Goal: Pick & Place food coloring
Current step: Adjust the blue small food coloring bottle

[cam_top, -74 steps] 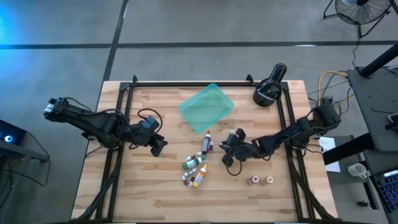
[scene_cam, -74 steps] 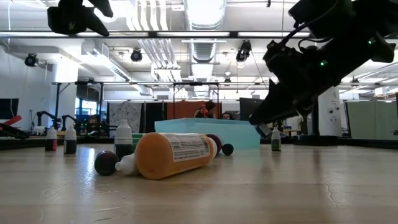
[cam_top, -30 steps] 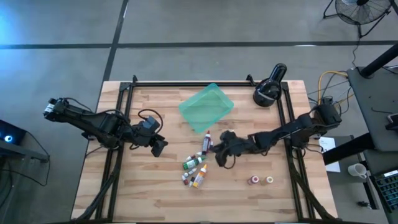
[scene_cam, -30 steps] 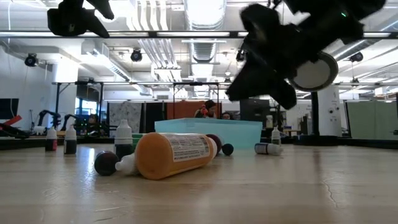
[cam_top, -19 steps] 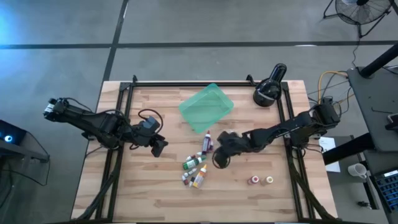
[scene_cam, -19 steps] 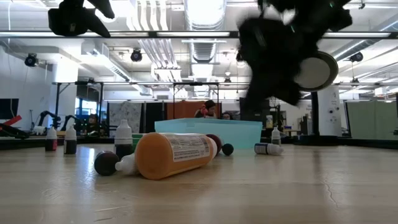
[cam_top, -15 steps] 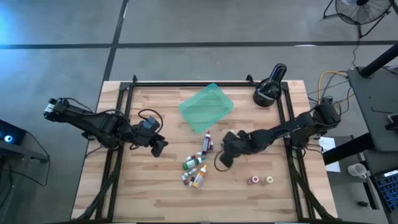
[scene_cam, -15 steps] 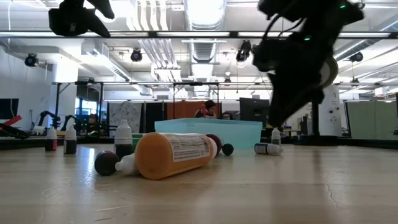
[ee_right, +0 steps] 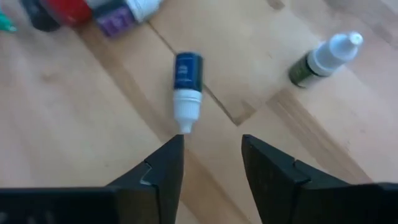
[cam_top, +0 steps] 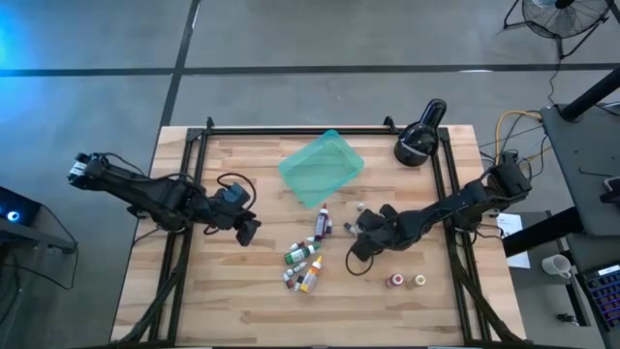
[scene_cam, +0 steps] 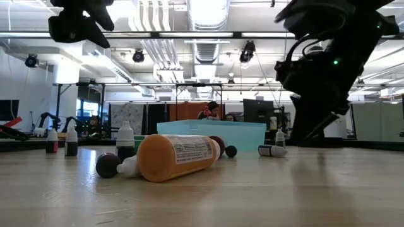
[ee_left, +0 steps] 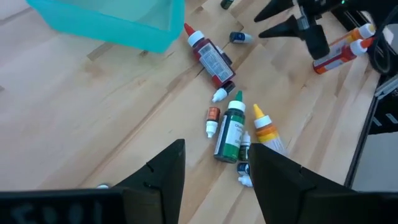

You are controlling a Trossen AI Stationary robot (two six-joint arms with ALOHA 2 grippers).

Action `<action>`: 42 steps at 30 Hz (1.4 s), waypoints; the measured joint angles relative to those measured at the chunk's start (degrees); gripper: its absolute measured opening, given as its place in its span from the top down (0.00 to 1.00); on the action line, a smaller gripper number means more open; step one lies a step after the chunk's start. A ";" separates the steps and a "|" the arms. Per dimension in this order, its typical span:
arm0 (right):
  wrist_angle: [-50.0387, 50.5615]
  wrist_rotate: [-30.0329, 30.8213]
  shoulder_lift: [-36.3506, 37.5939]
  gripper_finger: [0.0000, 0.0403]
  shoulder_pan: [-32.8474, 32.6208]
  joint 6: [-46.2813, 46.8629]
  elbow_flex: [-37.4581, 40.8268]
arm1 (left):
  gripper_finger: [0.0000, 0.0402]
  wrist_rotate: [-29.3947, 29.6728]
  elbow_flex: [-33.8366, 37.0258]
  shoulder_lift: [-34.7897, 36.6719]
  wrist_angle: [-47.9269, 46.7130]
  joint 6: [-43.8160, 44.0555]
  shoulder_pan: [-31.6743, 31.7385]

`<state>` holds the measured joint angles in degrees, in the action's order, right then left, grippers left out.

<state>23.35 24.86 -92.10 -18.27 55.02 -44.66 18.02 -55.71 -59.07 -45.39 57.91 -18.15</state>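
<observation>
I have just released a blue food coloring bottle [ee_right: 186,83] — it now lies on the desk [cam_top: 242,291] at centre frame, below the teal tray [cam_top: 321,168]. My right gripper [cam_top: 356,231] has spread empty beside it; left gripper [cam_top: 248,231] waits parted at middle left.

Grey concrete floor [cam_top: 291,39] (ceiling lights [scene_cam: 206,11] overhead).

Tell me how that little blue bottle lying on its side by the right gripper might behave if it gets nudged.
The blue bottle lies flat on the wooden table and looks round-bodied, so it would probably roll sideways when pushed. It looks tiny and likely light, so it may skid or spin. Its tapered white cap might make it curve as it rolls.
</observation>
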 joint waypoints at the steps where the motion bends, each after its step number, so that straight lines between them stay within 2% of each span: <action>1: -0.15 0.54 -0.02 0.61 -0.10 -0.72 -0.02 | 0.63 -0.01 0.46 0.00 0.13 0.00 0.01; 9: -2.70 -0.89 -0.02 0.60 -0.12 -2.35 0.00 | 0.63 -0.06 2.71 0.00 0.86 -0.15 0.02; 15: -9.17 -0.76 -1.19 0.61 -0.03 -8.92 0.75 | 0.63 2.07 2.71 0.00 0.92 -2.66 0.03; 19: -8.87 -0.90 -3.25 0.61 0.06 -8.34 0.92 | 0.63 2.91 2.72 -0.02 0.92 -2.86 0.04; 34: -9.00 -0.94 -3.27 0.60 3.44 -8.72 0.85 | 0.63 3.08 3.69 -0.04 1.05 -4.38 0.04; 42: -9.07 -3.83 -3.27 0.64 3.70 -8.74 0.97 | 0.63 3.08 4.53 -0.04 1.29 -4.44 0.04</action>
<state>14.28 21.03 -95.37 -14.57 46.28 -43.70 21.10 -51.18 -59.11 -44.10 53.47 -18.11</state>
